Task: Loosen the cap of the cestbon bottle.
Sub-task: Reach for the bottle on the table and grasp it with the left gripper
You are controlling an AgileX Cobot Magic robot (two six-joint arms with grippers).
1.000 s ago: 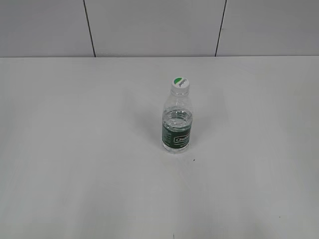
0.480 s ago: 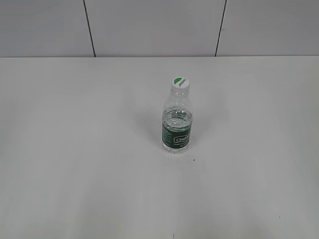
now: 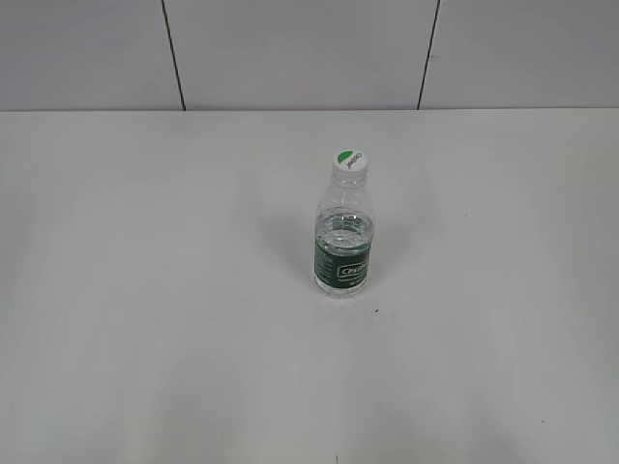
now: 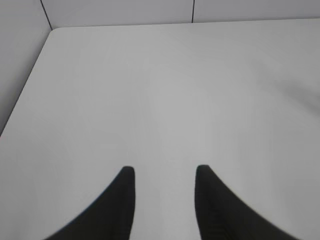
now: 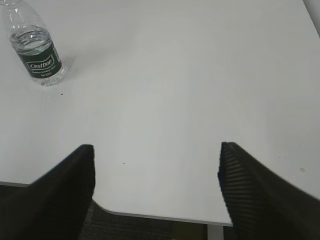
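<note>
The cestbon bottle (image 3: 343, 246) stands upright near the middle of the white table, clear with a dark green label band. Its white cap (image 3: 349, 162) with a green half-circle mark sits on the neck. In the right wrist view the bottle (image 5: 37, 57) is at the upper left, its cap cut off by the frame edge. My right gripper (image 5: 156, 148) is open and empty, far from the bottle, over the table's near right corner. My left gripper (image 4: 162, 170) is open and empty over bare table; the bottle is out of its view. Neither gripper shows in the exterior view.
The white table (image 3: 145, 290) meets a grey panelled wall (image 3: 290, 53) at the back. In the right wrist view the table's front edge (image 5: 165, 216) lies under my gripper, with dark floor below. In the left wrist view the table's left edge (image 4: 30, 85) runs beside a wall.
</note>
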